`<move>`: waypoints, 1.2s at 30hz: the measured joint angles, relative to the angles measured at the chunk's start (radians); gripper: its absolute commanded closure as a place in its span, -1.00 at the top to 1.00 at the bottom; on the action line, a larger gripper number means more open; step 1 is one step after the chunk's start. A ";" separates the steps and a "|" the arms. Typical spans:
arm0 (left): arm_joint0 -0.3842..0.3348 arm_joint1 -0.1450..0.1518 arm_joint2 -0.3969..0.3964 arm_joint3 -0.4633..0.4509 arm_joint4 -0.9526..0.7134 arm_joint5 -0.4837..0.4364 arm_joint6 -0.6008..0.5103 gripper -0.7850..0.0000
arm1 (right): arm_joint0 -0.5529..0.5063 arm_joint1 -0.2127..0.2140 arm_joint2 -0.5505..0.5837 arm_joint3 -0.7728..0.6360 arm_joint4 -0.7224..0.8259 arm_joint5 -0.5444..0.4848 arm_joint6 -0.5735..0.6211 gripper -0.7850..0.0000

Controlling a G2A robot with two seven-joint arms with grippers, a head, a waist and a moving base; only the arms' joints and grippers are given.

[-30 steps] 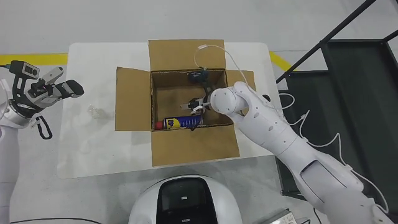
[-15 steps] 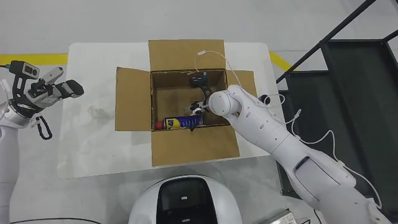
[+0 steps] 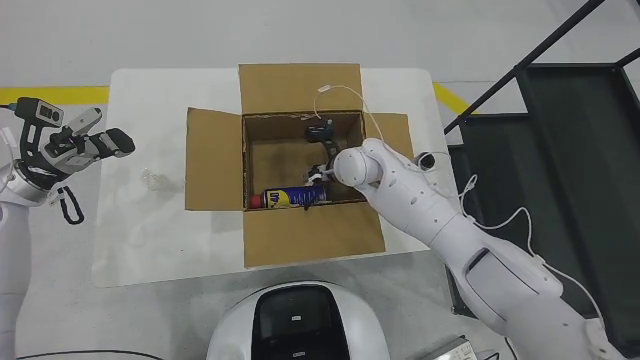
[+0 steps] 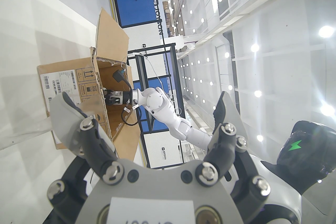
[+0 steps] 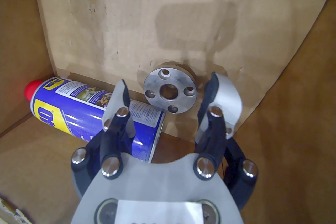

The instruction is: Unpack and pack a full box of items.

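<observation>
While the box (image 3: 215,160) sits open mid-table with its flaps spread out, a blue-and-yellow can (image 5: 86,109) lies on its side along the near wall, red cap toward the box's near left corner. Just beside the can's base there's a round steel flange (image 5: 170,90) with bolt holes.

A clear plastic scrap (image 3: 158,178) lies near the left edge of the white table (image 3: 150,250). Dark steel steps (image 3: 560,110) stand beyond the right edge.

The right gripper (image 5: 168,80) is down in the box, fingers spread, with the flange just ahead between the tips and not touched. The left gripper (image 4: 143,95) hangs off the table's left edge, spread and empty.
</observation>
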 measured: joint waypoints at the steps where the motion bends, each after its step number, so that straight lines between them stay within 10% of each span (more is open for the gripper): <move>1: 0.000 0.000 0.000 0.000 0.000 0.000 0.000 1.00 | 0.001 -0.002 -0.002 0.003 -0.002 0.001 0.000 0.24; 19: 0.000 0.000 0.000 0.000 0.000 0.000 0.000 1.00 | 0.015 -0.039 -0.019 0.060 -0.049 0.033 0.009 -0.05; 23: 0.000 0.000 0.000 0.000 0.000 0.000 0.000 1.00 | 0.017 -0.044 -0.018 0.066 -0.062 0.036 0.011 -0.97; 36: 0.000 0.000 0.000 0.000 0.000 0.000 0.000 1.00 | 0.000 -0.024 0.054 -0.033 -0.106 0.039 0.045 -1.00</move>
